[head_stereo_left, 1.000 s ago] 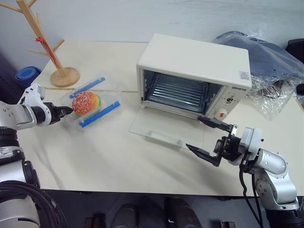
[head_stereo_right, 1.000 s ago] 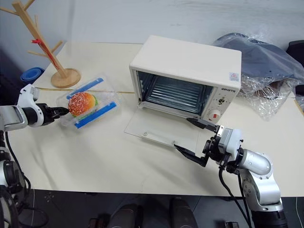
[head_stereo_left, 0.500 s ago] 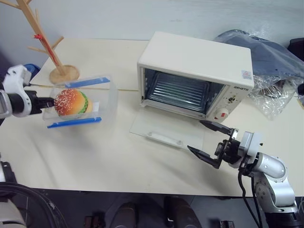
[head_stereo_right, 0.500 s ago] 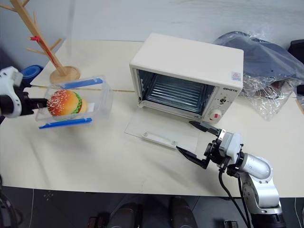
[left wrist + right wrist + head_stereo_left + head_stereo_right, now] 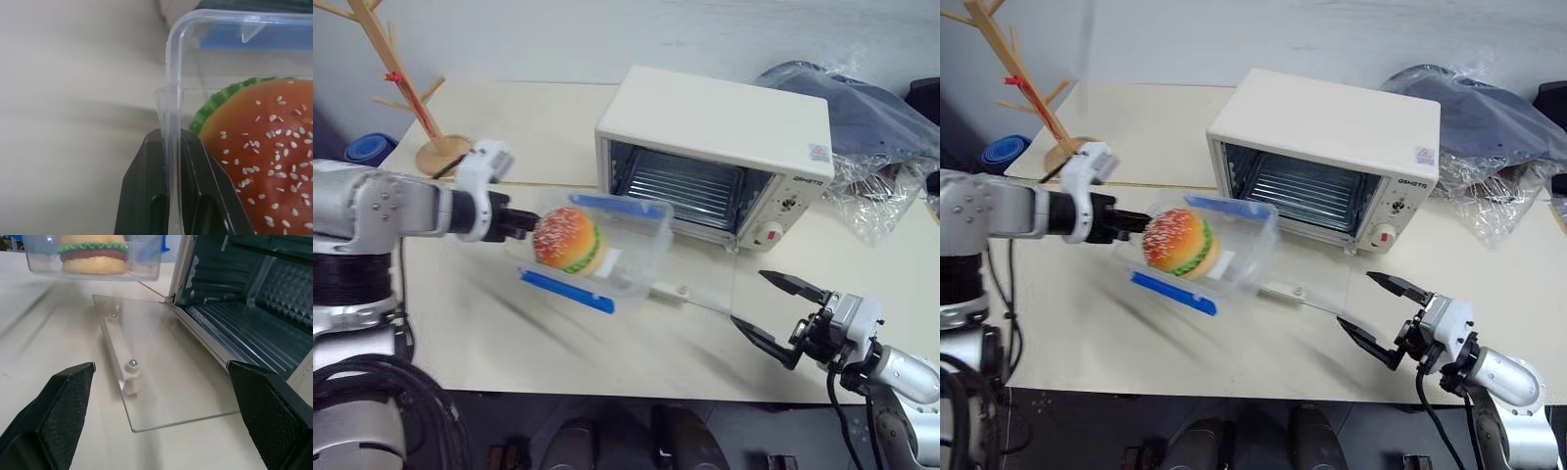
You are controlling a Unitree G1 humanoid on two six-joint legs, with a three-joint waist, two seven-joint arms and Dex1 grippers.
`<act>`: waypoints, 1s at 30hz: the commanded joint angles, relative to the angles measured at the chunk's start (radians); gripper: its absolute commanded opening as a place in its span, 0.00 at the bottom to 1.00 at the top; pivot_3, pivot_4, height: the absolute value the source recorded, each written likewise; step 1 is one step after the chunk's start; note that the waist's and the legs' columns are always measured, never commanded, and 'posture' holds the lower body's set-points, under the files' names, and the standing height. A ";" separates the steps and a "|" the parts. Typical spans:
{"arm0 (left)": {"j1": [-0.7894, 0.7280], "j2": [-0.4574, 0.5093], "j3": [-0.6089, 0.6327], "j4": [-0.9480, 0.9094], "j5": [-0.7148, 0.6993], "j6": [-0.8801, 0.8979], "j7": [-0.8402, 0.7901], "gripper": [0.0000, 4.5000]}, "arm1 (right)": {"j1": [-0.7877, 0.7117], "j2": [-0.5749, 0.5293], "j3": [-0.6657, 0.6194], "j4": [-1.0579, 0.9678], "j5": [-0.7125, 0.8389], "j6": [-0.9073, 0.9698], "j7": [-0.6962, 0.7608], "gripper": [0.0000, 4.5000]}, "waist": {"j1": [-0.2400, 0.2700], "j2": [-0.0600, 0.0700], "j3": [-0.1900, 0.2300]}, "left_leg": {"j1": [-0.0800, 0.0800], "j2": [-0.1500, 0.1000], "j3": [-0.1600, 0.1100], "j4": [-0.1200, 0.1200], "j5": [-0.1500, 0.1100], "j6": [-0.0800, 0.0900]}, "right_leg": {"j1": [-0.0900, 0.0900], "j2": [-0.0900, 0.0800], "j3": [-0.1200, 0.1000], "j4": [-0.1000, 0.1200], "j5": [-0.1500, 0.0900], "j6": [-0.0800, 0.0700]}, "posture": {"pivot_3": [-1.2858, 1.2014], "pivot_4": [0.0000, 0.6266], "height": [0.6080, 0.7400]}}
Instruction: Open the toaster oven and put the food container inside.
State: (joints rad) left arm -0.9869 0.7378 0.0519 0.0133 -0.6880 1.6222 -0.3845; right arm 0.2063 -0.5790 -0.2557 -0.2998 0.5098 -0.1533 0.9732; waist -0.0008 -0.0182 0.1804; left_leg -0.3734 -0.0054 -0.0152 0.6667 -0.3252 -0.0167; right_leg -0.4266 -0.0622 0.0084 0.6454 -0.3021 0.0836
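The cream-white toaster oven (image 5: 724, 127) stands at the table's back with its glass door (image 5: 700, 284) lying flat open on the table. The clear food container (image 5: 597, 245), with blue clips and a toy burger inside, hangs in the air in front of the open oven, tilted. My left gripper (image 5: 521, 221) is shut on the container's wall at its left end; the wrist view shows the black fingers (image 5: 146, 191) pinching the clear rim (image 5: 172, 98). My right gripper (image 5: 771, 309) stands open near the table's front edge, right of the door, holding nothing.
A wooden mug tree (image 5: 411, 98) stands at the back left with a blue object (image 5: 367, 149) beside it. A dark bundle in clear plastic wrap (image 5: 881, 147) lies right of the oven. Bare tabletop (image 5: 509, 323) spreads under the container's left part, the glass door under its right.
My left gripper lifted the container off the table and carried it right, up to the oven's open door. My right gripper drew back toward the front right, still open.
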 commanded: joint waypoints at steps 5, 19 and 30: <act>-0.093 -0.135 -0.029 0.024 0.090 -0.026 0.096 0.00 | 0.086 0.053 -0.026 -0.070 -0.013 -0.072 -0.043 1.00 | 0.002 0.000 0.000 | 0.001 0.000 0.001 0.000 0.000 0.000 | 0.000 0.001 0.000 0.000 0.000 0.000 | 0.52 0.24 1.00; -0.126 -0.358 0.051 0.138 0.198 -0.094 0.135 0.55 | 0.154 0.123 -0.012 -0.048 -0.043 -0.181 -0.068 1.00 | 0.004 0.000 0.000 | 0.002 -0.001 0.002 0.000 0.001 -0.001 | 0.001 0.000 0.001 -0.001 0.000 0.000 | 0.52 0.24 1.00; 0.164 0.033 -0.003 -0.015 0.187 -0.622 -0.466 0.79 | 0.319 -0.088 -0.041 -0.164 0.100 0.058 0.065 0.91 | -0.012 0.003 -0.001 | 0.006 0.001 0.007 -0.003 0.002 -0.003 | 0.000 0.002 0.003 0.000 0.000 0.000 | 0.52 0.24 1.00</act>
State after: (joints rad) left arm -0.8935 0.7124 0.0834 0.0608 -0.5301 1.2089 -0.6636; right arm 0.4723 -0.6209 -0.2833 -0.4144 0.5872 -0.1505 0.9851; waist -0.0128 -0.0148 0.1792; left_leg -0.3667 -0.0038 -0.0083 0.6634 -0.3236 -0.0201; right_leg -0.4270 -0.0605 0.0125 0.6443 -0.3027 0.0827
